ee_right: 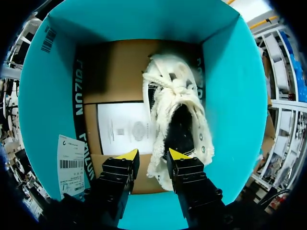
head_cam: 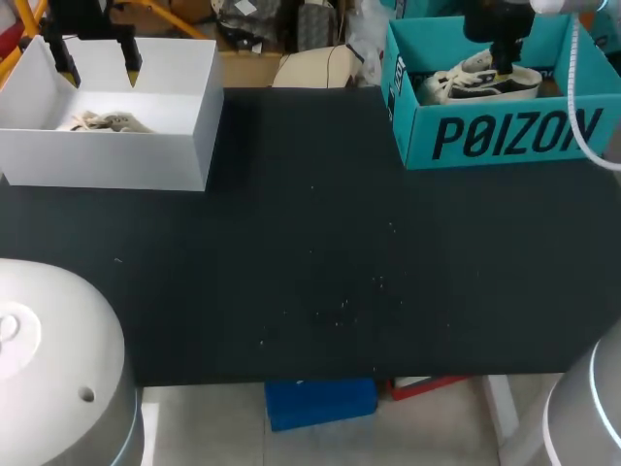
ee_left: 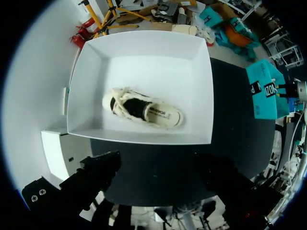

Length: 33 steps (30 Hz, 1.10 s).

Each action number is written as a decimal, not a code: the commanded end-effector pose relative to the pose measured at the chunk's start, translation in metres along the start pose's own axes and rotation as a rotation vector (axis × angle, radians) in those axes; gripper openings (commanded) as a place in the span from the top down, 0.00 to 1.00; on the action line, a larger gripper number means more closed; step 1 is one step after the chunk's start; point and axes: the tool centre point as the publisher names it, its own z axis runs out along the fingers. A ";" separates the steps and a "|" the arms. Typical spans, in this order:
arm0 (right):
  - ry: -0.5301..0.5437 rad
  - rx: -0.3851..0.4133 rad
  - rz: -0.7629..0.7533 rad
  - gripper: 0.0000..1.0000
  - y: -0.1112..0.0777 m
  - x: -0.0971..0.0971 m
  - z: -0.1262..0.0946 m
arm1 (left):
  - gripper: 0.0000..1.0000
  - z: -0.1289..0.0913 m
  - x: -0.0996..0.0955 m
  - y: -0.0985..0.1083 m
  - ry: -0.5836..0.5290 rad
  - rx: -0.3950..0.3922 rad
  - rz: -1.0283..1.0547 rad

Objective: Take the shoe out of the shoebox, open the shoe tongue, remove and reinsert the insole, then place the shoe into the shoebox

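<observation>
Cream laced shoe (ee_right: 173,98), dark inside, lies in the teal shoebox (ee_right: 230,96), far right. Right gripper (ee_right: 153,154) hangs over its heel rim, tips narrowly parted. Left gripper (head_cam: 101,74) is spread wide above the white box (head_cam: 107,160).

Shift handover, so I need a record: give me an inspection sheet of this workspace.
Surface: black table, pale specks near its middle.
Job's things: cream shoe in white box; second shoe in teal shoebox.
Clutter: printed sheet on teal shoebox floor.
Grippers: left gripper open above white box; right gripper open over second shoe's heel end.
Cables: white cable looping past teal shoebox.
Surroundings: blue box and red item on floor; yellow stand and clutter behind white box.
</observation>
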 end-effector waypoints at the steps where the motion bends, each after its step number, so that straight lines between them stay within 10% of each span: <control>1: 0.019 -0.002 0.002 0.65 0.003 -0.010 0.010 | 0.00 0.000 0.000 0.000 -0.001 -0.001 -0.001; 29: 0.075 0.013 0.036 0.74 0.007 -0.011 0.062 | 0.00 0.000 0.000 0.000 -0.001 -0.001 -0.001; 33: 0.074 0.015 0.041 1.00 0.005 -0.010 0.063 | 0.00 0.000 0.000 0.000 -0.001 -0.001 -0.001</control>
